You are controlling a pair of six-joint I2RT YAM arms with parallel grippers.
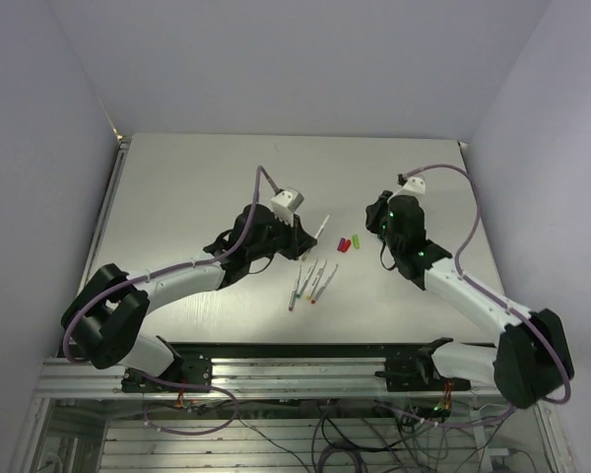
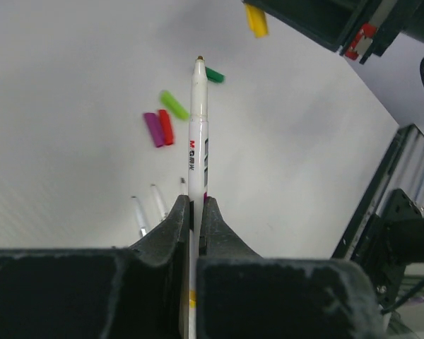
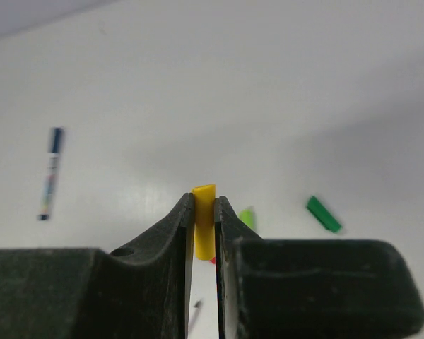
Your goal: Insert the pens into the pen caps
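Note:
My left gripper (image 2: 196, 202) is shut on a white pen (image 2: 196, 127), which points out past the fingertips; in the top view the gripper (image 1: 308, 235) holds the pen (image 1: 321, 228) above the table. My right gripper (image 3: 203, 198) is shut on a yellow cap (image 3: 203, 220), also seen in the left wrist view (image 2: 255, 20). The right gripper (image 1: 376, 219) hovers right of the caps. A purple cap (image 2: 153, 129), red cap (image 2: 166, 127), light green cap (image 2: 174, 104) and dark green cap (image 2: 214, 74) lie on the table between the grippers. Several uncapped pens (image 1: 310, 284) lie below them.
A pen with a dark blue end (image 3: 51, 173) lies on the table at the left of the right wrist view. The table (image 1: 197, 187) has a raised rail on its left side and a metal frame at the near edge (image 1: 295, 370).

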